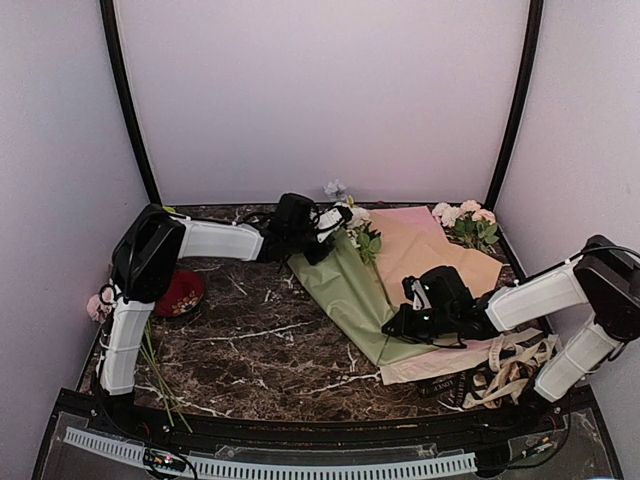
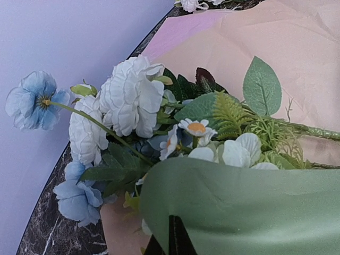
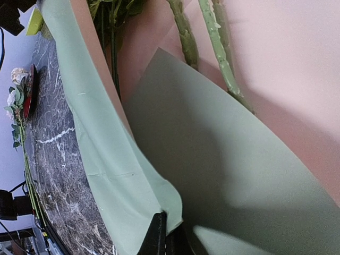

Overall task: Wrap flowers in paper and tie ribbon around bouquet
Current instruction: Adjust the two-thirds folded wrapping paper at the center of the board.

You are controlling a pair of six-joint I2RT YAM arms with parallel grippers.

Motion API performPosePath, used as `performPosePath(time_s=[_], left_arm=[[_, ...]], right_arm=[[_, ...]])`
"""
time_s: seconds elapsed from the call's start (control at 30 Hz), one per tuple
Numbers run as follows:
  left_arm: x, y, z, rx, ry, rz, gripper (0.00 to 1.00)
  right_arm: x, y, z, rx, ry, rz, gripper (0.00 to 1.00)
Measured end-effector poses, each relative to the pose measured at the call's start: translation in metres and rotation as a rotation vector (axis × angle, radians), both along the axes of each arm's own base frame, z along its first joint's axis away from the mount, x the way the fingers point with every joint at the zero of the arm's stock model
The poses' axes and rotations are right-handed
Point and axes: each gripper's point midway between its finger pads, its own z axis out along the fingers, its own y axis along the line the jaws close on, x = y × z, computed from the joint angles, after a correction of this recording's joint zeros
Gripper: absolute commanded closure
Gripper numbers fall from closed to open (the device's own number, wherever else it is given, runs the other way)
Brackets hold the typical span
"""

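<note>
Far left on the dark marbled bench (image 1: 270, 350): loose thin green stems (image 1: 158, 385) and a small red bowl (image 1: 182, 292), both well apart from the work.

The left hand (image 2: 169, 241) is closed, tips pinched on the far edge of the large sage-green matte paper sheet (image 1: 350, 295). That edge curls up and over the lower part of the bunch of cream-white and pale blue flowers (image 2: 130, 98). Blossoms stick out past the fold toward the back wall.

The paper lies on a diagonal, long axis far-left to near-right. The stems run the same way, partly under the raised flap. Underneath and to the right are a tan kraft sheet (image 1: 445, 262) and a pink sheet (image 1: 420, 218). Pink-and-white blossoms (image 1: 465, 218) sit in the back right corner.

The right hand (image 3: 167, 239) is closed too, nipping the near corner of the paper at the stem end.

So there is one hand at each end of the same flap, with the flowers just right of it. Judgement: wrap in progress, flap has to roll rightward across the stems.

The narrow black ribbon (image 1: 440, 385) lies near the front right beside a wider cream-beige ribbon (image 1: 515, 365), untouched. It is nearer the right arm.
</note>
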Motion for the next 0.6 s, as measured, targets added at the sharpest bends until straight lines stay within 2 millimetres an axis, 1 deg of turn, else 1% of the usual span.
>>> performPosePath(time_s=[0.07, 0.2, 0.27, 0.33, 0.37, 0.47, 0.6], left_arm=[[0.002, -0.002, -0.002, 0.003, -0.002, 0.003, 0.95], [0.006, -0.001, -0.002, 0.016, -0.017, 0.016, 0.75], [0.01, 0.0, 0.003, 0.014, -0.026, 0.04, 0.64], [0.017, 0.002, 0.01, 0.015, -0.044, 0.065, 0.52], [0.022, 0.004, 0.016, 0.011, -0.051, 0.087, 0.47], [0.035, 0.013, 0.033, 0.0, -0.073, 0.144, 0.39], [0.037, 0.023, 0.039, -0.001, -0.062, 0.182, 0.33]], right_arm=[[0.001, 0.0, 0.0, 0.0, -0.003, -0.002, 1.0], [0.001, 0.0, -0.002, -0.004, 0.0, -0.003, 1.0], [0.0, -0.001, -0.005, -0.01, 0.007, -0.003, 1.0], [-0.003, -0.003, -0.008, -0.019, 0.022, 0.0, 1.0], [-0.005, -0.004, -0.011, -0.026, 0.035, 0.0, 1.0], [-0.006, -0.004, -0.012, -0.025, 0.04, -0.005, 1.0], [-0.006, -0.004, -0.012, -0.015, 0.052, -0.021, 1.0]])
